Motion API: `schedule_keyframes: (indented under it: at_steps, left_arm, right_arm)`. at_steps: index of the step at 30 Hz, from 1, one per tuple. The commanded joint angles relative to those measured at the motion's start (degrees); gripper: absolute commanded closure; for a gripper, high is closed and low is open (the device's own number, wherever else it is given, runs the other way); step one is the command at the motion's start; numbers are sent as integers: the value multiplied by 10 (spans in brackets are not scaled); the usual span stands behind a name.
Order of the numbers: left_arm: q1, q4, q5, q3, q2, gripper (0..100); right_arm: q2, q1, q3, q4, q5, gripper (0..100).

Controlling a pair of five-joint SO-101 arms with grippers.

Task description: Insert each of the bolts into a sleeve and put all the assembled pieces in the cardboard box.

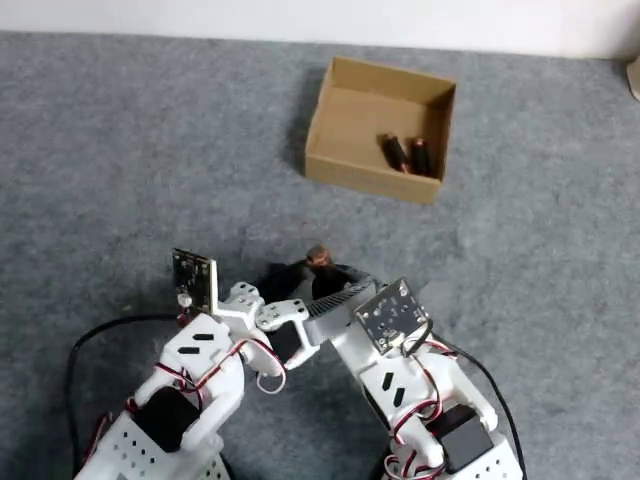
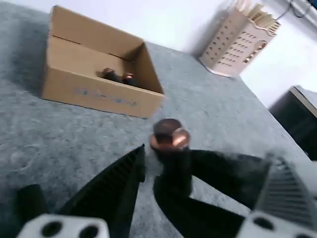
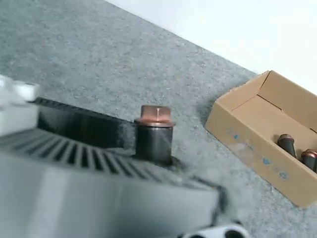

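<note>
Bolt (image 2: 170,134) in sleeve (image 2: 177,171) (upright) between open left jaws; right jaws at sleeve, state unclear.

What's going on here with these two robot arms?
The two arms meet mid-table over one piece. The left gripper is open around an upright black sleeve with a copper-headed bolt seated in it, and the right gripper is at the sleeve too, the state of its jaws unclear. Two assembled pieces already lie in the cardboard box, beyond the arms.

Bright even light; soft shadows (beside box (image 1: 370,175)).
</note>
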State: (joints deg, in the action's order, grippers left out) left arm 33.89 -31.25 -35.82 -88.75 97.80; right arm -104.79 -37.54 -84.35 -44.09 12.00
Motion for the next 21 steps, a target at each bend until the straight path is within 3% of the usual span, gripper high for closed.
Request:
schedule_keyframes:
  at_steps: [1, 10, 19, 21]
  left_arm:
    - [-9, -3, -1, 33, 5, 618]
    - [-175, 3, -97, 61, 5, 618]
    - [-182, 7, -110, 55, 0, 618]
    - [-182, 10, -108, 44, 0, 655]
  right_arm:
    - [-5, 6, 7, 7, -3, 994]
    - [-5, 21, 6, 7, -3, 994]
    - [-5, 56, -7, 7, -3, 994]
    - [-5, 57, -9, 7, -2, 994]
